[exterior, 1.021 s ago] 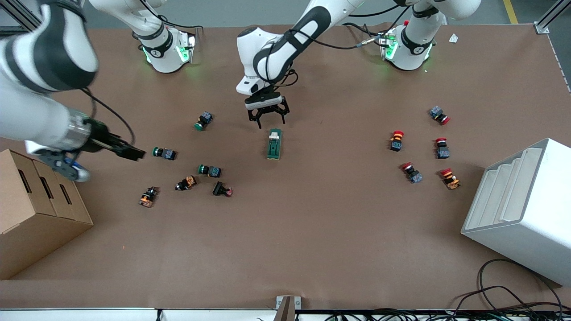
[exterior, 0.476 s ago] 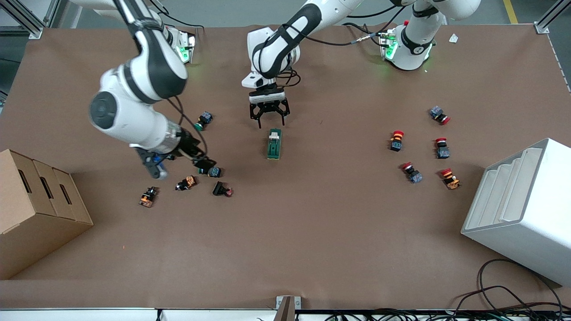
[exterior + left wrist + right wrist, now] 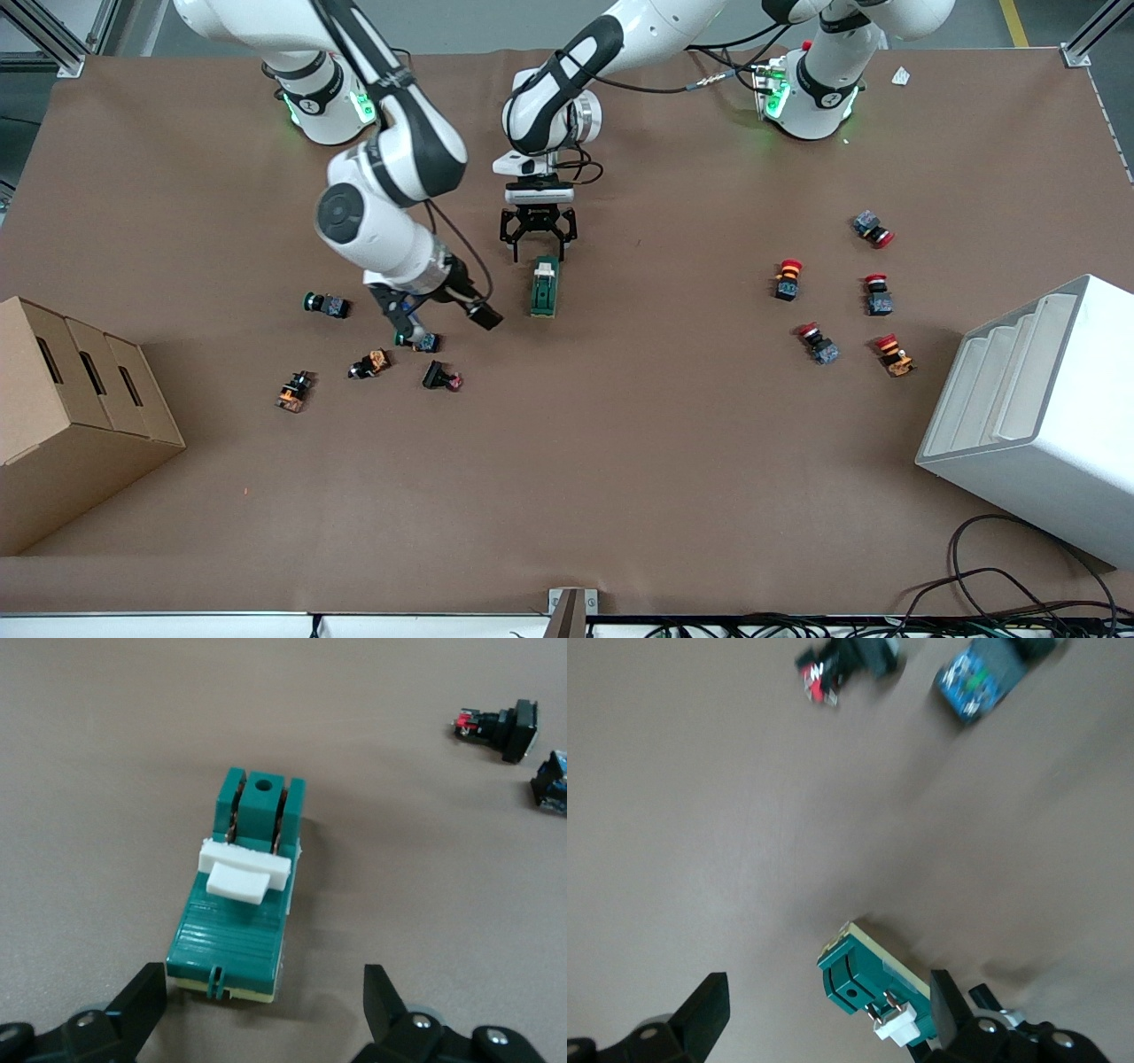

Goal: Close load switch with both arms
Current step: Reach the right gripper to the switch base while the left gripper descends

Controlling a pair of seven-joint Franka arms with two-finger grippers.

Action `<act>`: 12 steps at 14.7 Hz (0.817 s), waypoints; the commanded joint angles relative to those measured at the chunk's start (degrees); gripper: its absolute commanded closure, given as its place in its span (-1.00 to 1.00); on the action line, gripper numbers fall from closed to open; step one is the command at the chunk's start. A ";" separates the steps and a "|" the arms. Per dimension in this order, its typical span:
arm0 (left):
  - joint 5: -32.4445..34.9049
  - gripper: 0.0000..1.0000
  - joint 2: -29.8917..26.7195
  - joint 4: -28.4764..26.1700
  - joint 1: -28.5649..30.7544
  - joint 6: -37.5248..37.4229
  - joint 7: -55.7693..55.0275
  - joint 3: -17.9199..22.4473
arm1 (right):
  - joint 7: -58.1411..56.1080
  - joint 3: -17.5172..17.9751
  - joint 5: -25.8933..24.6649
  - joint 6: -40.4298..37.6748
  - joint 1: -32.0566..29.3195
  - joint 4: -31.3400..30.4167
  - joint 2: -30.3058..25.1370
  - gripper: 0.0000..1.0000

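The load switch (image 3: 544,287) lies flat near the middle of the tabletop (image 3: 620,461), somewhat toward the edge where the robot bases stand, its white lever (image 3: 243,873) raised across the dark-green body, so it is not yet closed. The left tool (image 3: 538,237) hangs just over the switch's end that points to the bases, fingers spread apart and empty, about where it was a second ago, only slightly lower. The big change is the right arm: a second ago its tool was out near the cardboard box (image 3: 71,408); now the right tool (image 3: 485,315) has swung in and hovers just beside the switch, toward the right arm's end of the tabletop, fingers apart and holding nothing, with the switch showing between them in its wrist view. Green push-buttons (image 3: 326,304) lie close by. Both tools now flank the switch, so a brace-and-press looks near.
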 commanded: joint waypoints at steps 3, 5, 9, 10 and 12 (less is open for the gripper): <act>5.13 -0.97 -0.17 -1.82 -0.41 -1.08 -2.95 0.27 | 0.31 -0.46 1.71 7.77 5.87 -2.40 2.82 -1.00; 7.24 -0.97 -0.17 -2.43 -0.51 -3.28 -3.13 0.27 | 0.14 -0.46 1.71 8.84 7.45 -3.28 3.17 -1.00; 11.36 -0.97 1.14 -2.52 -0.68 -7.67 -5.93 0.27 | 0.22 -0.46 1.79 14.55 10.80 -6.35 3.87 -1.00; 12.68 -0.97 1.84 -2.70 -0.85 -8.73 -7.60 0.35 | 0.31 -0.46 1.97 15.51 11.59 -6.36 4.40 -1.00; 14.54 -0.91 2.37 -2.61 -0.86 -9.09 -9.72 0.27 | 0.31 -0.46 4.15 18.24 13.08 -6.27 5.80 -1.00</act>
